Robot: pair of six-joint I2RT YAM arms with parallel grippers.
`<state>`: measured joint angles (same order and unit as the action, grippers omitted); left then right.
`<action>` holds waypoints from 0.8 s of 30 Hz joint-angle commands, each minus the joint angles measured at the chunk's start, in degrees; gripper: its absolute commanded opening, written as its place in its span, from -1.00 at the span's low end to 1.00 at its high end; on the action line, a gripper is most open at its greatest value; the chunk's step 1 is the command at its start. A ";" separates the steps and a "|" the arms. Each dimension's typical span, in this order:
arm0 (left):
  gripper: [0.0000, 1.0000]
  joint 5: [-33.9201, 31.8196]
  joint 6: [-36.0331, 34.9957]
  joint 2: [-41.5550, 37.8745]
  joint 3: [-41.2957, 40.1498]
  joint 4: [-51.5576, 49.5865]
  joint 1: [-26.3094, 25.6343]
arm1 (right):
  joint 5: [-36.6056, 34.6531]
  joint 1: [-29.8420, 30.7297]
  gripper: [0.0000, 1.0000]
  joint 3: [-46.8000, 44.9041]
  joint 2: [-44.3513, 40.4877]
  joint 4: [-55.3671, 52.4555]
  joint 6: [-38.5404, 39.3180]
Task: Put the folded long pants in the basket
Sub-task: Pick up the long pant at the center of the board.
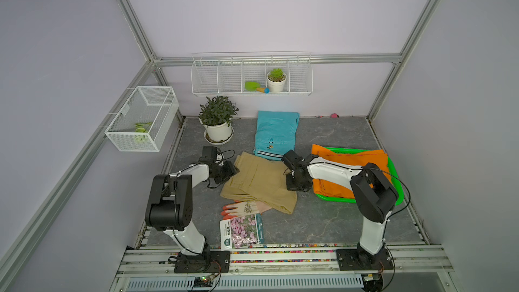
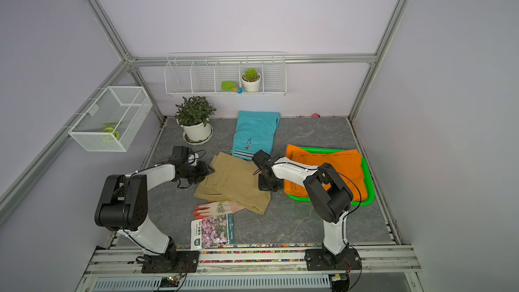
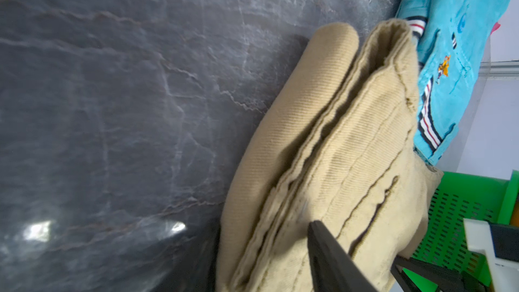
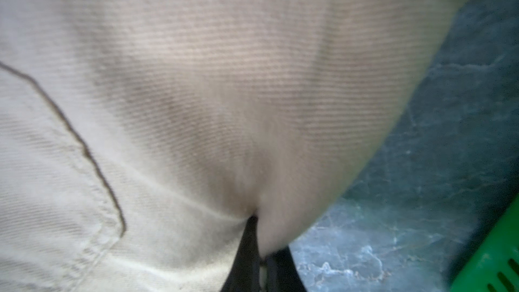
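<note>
The khaki folded long pants [image 1: 261, 183] lie mid-table, between both arms. My left gripper [image 1: 234, 171] sits at their left edge. In the left wrist view its jaws [image 3: 265, 228] straddle the layered stack, one dark finger [image 3: 331, 248] lying on top. Whether they press it I cannot tell. My right gripper [image 1: 292, 186] is at the right edge, shut on a pinch of khaki cloth [image 4: 261, 248]. Orange pants [image 1: 354, 169] lie in the green basket [image 1: 334, 199] on the right. Turquoise pants [image 1: 276, 133] with a striped waistband lie behind the khaki ones.
An orange-fingered glove [image 1: 241, 209] lies partly under the khaki pants' near edge, with a flower seed packet [image 1: 243, 230] in front of it. A potted plant [image 1: 217, 125] stands at the back left. White wire baskets hang on the back wall [image 1: 251, 75] and left wall [image 1: 143, 117].
</note>
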<state>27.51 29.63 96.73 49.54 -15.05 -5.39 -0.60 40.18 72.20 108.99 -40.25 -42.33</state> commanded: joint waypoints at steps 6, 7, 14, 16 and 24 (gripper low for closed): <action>-0.35 0.11 -0.47 -0.09 0.28 0.23 -0.76 | 1.20 -0.55 -1.00 -0.11 3.08 1.05 0.84; -0.42 -0.38 -0.51 0.12 0.87 -0.37 -0.76 | 1.26 -0.56 -1.00 -0.04 3.08 1.24 0.84; -1.00 -1.36 -1.58 -1.52 4.70 -4.06 -0.76 | 3.03 -0.55 -1.00 2.52 2.00 1.52 1.70; -1.00 -2.28 -1.86 -2.39 6.47 -7.08 -0.79 | 3.63 -0.59 -1.00 4.83 1.35 -0.19 2.78; -1.00 -5.99 -2.84 -6.93 15.33 -21.23 -0.85 | -0.19 -0.56 -1.00 14.99 -2.54 -11.23 9.50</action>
<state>23.86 27.70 93.38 60.93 -30.00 -6.20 1.54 39.72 84.14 109.49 -46.30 -36.67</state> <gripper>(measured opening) 0.113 0.087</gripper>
